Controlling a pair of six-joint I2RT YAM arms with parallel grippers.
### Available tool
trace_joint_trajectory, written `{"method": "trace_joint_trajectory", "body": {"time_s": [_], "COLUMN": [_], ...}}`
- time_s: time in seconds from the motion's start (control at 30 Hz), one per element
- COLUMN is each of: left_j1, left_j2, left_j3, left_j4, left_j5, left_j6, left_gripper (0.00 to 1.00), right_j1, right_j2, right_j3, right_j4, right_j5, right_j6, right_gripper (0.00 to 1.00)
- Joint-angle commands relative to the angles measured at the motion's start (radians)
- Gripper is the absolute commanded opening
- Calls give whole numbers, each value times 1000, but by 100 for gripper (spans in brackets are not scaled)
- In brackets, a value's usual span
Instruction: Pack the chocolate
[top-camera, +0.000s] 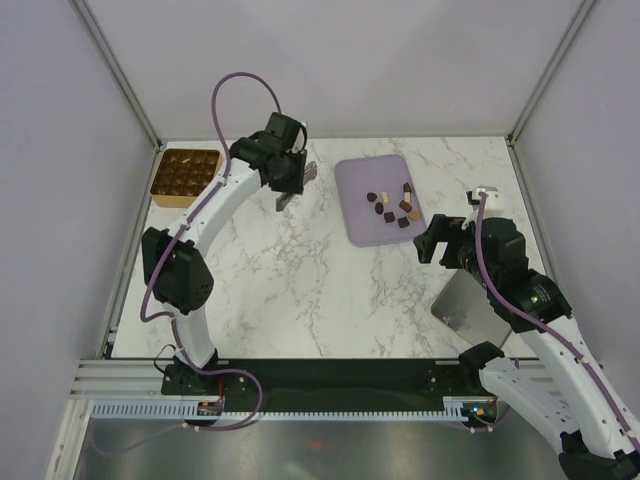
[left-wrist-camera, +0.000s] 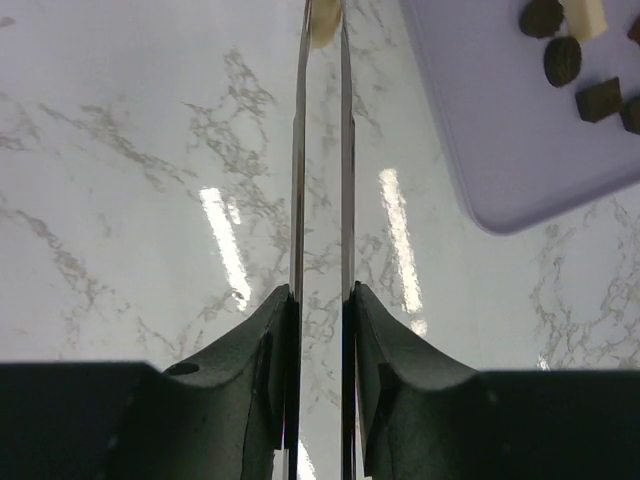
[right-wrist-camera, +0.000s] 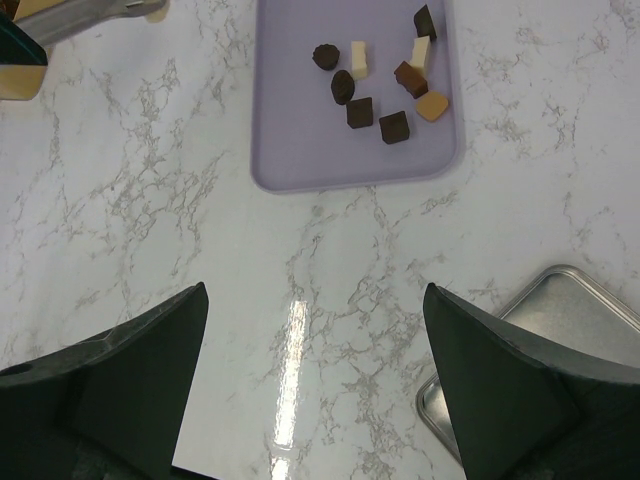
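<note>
Several pieces of chocolate (top-camera: 392, 205), dark, tan and cream-white, lie on the lilac tray (top-camera: 356, 225); they also show as chocolate pieces (right-wrist-camera: 380, 85) in the right wrist view. My left gripper (top-camera: 290, 178) hangs above the marble between the box and the tray. Its jaws (left-wrist-camera: 320, 300) are shut on thin metal tweezers (left-wrist-camera: 298, 180). The tweezers' tips pinch one cream-white chocolate (left-wrist-camera: 322, 25), which also appears as the pinched piece (right-wrist-camera: 155, 12) at the top left of the right wrist view. My right gripper (right-wrist-camera: 312, 290) is wide open and empty, standing just off the tray's right side.
A golden-brown compartmented box (top-camera: 185, 175) sits at the back left, by the wall. A flat metal lid (top-camera: 470, 305) lies under the right arm, with its rim (right-wrist-camera: 560, 320) showing in the wrist view. The lilac tray's corner (left-wrist-camera: 500, 180) lies right of the tweezers.
</note>
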Motion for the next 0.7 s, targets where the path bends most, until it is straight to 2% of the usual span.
{"method": "trace_joint_trajectory", "body": {"time_s": [0.0,0.3,0.5,0.67], "left_j1": [121,416,537,577], "left_j2": [-65,16,129,209], "left_j3": [88,224,318,379], "left_j4": [-33,-66,-64,-53], "left_j5": [-29,-78,-59,-49], "left_j6": [47,63,49,51], "left_gripper": [36,35,34,34], "right_j1": [3,4,3,3], "right_j2": [-10,-15,10,27], "right_j3": [31,8,-3,-17], "right_j4": [25,65,90,105], "right_j5": [-7,-44,-60,-63], "right_j6": [-3,23,20,21], "right_gripper": [97,97,97,97]}}
